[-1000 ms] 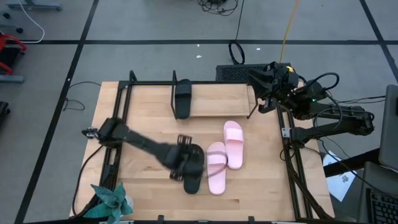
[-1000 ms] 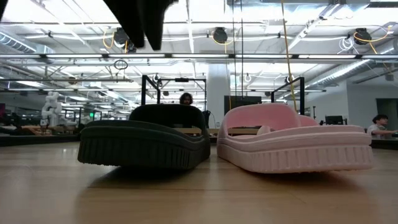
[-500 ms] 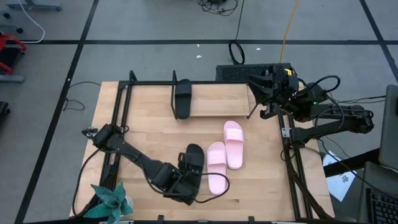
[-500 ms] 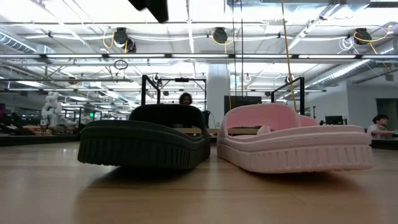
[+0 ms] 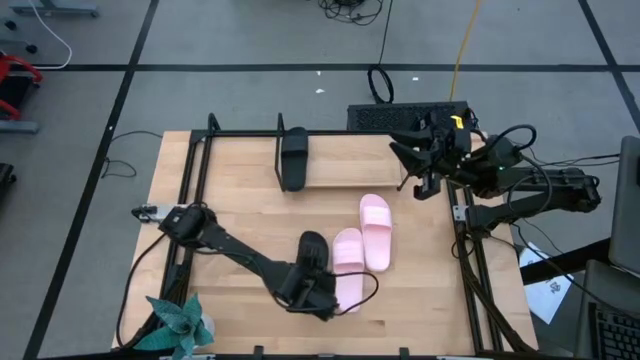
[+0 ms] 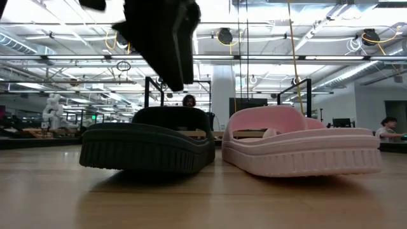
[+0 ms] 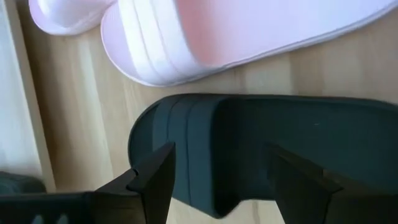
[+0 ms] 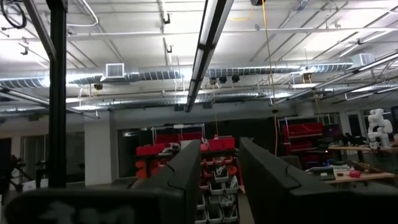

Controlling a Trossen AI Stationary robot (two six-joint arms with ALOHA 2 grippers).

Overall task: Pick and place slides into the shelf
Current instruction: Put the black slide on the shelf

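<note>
1. The shelf [image 5: 350,160] stands at the far edge of the wooden table [image 5: 230,220], and I place everything else relative to it.
2. One black slide [image 5: 294,156] already sits on the shelf, toward its left half, lying across the board.
3. The other black slide [image 5: 312,252] lies on the table well in front of the shelf, near the table's front edge.
4. Just beside that slide, on its right, lies a pink slide [image 5: 348,262]; the second pink slide [image 5: 375,230] touches it and sits a little nearer the shelf.
5. The left gripper [image 7: 214,177] hangs over the black slide on the table, in front of the shelf, its fingers [image 7: 155,180] spread wide on either side of the strap and not closed on it.
6. The right gripper [image 5: 420,165] hovers at the right end of the shelf, raised and holding nothing; its fingers [image 8: 186,174] stand partly apart.
7. In the low view the black slide and a pink slide sit side by side, the shelf's black uprights behind them.
</note>
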